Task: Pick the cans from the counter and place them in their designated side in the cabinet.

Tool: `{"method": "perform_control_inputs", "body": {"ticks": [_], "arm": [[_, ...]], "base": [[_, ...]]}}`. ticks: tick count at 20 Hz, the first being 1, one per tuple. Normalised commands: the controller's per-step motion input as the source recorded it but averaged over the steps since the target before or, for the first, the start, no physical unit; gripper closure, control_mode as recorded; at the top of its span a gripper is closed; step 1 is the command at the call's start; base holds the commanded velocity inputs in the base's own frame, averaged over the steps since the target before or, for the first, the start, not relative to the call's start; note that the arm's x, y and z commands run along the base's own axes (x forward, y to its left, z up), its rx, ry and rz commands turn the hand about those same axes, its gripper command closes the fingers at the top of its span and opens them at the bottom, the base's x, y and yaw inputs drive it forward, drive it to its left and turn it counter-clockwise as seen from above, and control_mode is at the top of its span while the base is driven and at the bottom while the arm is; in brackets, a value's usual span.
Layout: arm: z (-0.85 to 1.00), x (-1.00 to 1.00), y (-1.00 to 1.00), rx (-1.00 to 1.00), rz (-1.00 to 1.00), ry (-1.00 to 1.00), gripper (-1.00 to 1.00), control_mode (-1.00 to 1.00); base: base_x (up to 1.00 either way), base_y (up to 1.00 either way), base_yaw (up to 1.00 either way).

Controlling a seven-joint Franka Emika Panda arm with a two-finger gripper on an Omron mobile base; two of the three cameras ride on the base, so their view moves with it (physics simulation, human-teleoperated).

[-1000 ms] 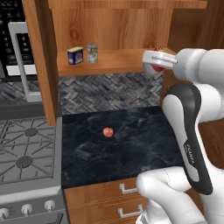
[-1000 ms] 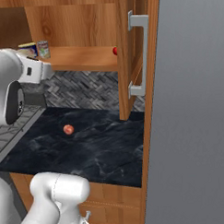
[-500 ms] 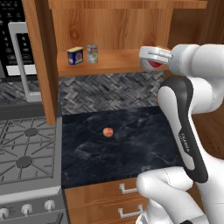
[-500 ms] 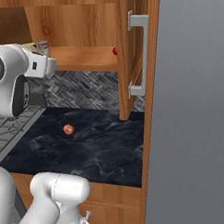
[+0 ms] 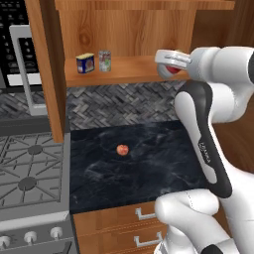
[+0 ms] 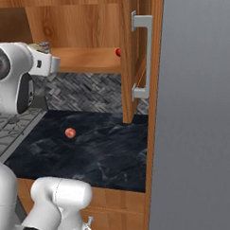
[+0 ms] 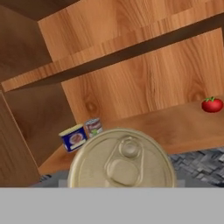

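The gripper (image 5: pixel 171 63) is raised level with the cabinet shelf (image 5: pixel 134 67), clamped around a red-labelled can (image 7: pixel 121 159) whose silver pull-tab lid faces the hand camera. On the shelf's left end stand the greenish can (image 5: pixel 104 61) and a blue-and-yellow tin (image 5: pixel 85 63); a tomato (image 7: pixel 212 105) sits further right. A small red fruit (image 5: pixel 122 149) lies on the black counter (image 5: pixel 149 163).

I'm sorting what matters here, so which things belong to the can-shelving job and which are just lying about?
Job: red-labelled can, greenish can and blue-and-yellow tin on the shelf, cabinet, counter.
Lying about: tomato on the shelf, small fruit on the counter, stove.
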Motion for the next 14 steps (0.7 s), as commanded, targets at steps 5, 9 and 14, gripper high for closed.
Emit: {"method": "perform_control_inputs", "body": {"ticks": [5,9,14], "arm": [[0.00,0.22,0.02,-0.02,0.00,0.00,1.00,-1.00],[0.00,0.24,0.04,-0.02,0.00,0.00,1.00,-1.00],[-0.03,0.24,0.06,-0.02,0.00,0.00,1.00,-1.00]], "base": [[0.00,0.00,0.00],[0.00,0.00,0.00],[0.00,0.00,0.00]]}}
